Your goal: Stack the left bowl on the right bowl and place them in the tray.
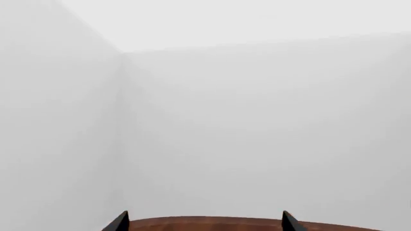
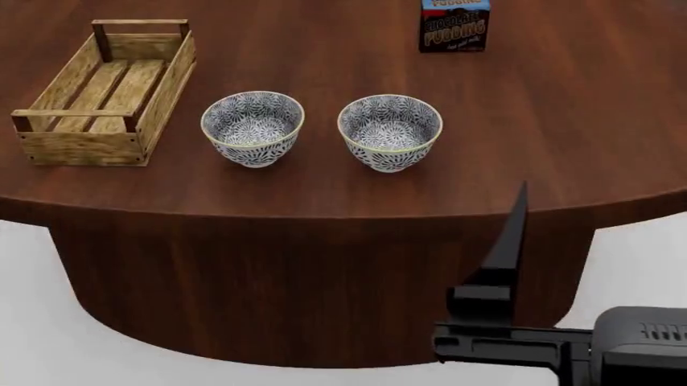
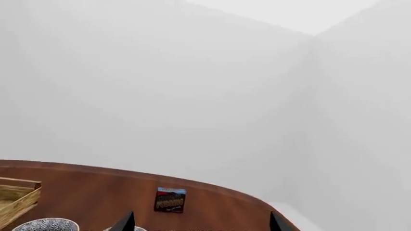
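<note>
The left bowl and the right bowl stand upright side by side, apart, near the front edge of the surface. The tray lies empty toward the surface's left edge, just beside the left bowl. A pudding box stands near the far edge. The right gripper hangs below the front edge; its fingers look spread and empty, apparently. The left gripper shows only two separated fingertips, holding nothing.

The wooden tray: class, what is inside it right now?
Nothing visible: the tray shows only its bare slat bottom. Both bowls, the left bowl and right bowl, stand outside on the table. Its near wall hides a strip of the slat bottom.
</note>
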Motion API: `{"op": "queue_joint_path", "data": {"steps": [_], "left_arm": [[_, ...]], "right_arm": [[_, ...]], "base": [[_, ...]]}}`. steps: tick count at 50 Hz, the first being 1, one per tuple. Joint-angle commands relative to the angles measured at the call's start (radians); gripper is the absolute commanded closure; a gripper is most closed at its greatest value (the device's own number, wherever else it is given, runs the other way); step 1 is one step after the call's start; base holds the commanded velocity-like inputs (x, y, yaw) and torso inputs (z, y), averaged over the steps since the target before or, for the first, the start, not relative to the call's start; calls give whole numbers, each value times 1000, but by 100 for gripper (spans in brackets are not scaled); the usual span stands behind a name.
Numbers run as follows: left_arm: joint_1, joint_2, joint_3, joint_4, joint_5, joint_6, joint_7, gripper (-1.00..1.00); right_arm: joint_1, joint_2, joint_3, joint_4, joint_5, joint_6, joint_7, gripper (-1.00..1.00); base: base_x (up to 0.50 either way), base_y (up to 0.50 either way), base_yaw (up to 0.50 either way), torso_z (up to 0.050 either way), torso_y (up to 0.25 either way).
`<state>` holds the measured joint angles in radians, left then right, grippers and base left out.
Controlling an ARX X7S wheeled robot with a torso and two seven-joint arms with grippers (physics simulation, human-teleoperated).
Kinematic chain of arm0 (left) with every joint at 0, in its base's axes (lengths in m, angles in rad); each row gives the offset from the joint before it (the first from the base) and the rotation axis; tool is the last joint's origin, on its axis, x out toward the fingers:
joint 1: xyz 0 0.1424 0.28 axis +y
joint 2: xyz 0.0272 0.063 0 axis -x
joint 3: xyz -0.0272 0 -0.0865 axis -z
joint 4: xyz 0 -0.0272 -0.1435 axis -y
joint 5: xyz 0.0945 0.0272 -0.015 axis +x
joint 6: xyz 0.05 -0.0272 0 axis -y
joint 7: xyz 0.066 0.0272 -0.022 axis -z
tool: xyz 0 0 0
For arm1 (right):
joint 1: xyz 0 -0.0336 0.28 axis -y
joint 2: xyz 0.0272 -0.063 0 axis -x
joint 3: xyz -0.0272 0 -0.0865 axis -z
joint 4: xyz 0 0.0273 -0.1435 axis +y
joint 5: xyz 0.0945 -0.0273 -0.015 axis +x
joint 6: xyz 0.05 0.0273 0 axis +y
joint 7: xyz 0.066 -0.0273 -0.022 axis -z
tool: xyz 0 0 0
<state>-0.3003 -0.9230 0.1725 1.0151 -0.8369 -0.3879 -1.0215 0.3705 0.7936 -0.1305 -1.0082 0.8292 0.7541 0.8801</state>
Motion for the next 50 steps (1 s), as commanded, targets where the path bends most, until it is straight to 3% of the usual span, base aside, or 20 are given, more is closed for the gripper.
{"op": "queue_joint_path", "data": {"steps": [1, 4, 8, 23, 50], "left_arm": [[-234, -429, 478, 32, -94, 405, -386, -100], [-357, -445, 620, 32, -89, 436, -419, -100], [-433, -431, 698, 31, -91, 431, -435, -100], [-518, -427, 799, 30, -79, 437, -452, -100], [-664, -418, 912, 24, -108, 430, -469, -100]], "right_arm": [[119, 247, -179, -38, 245, -107, 315, -100], [145, 276, -235, -37, 242, -151, 336, -100], [162, 295, -279, -36, 234, -180, 347, -100], [267, 355, -433, -35, 237, -270, 388, -100], [324, 364, -493, -24, 243, -297, 387, -100]], "base": [[0, 0, 0, 0, 0], [118, 242, 0, 0, 0], [243, 345, 0, 0, 0], [374, 374, 0, 0, 0], [497, 127, 0, 0, 1]]}}
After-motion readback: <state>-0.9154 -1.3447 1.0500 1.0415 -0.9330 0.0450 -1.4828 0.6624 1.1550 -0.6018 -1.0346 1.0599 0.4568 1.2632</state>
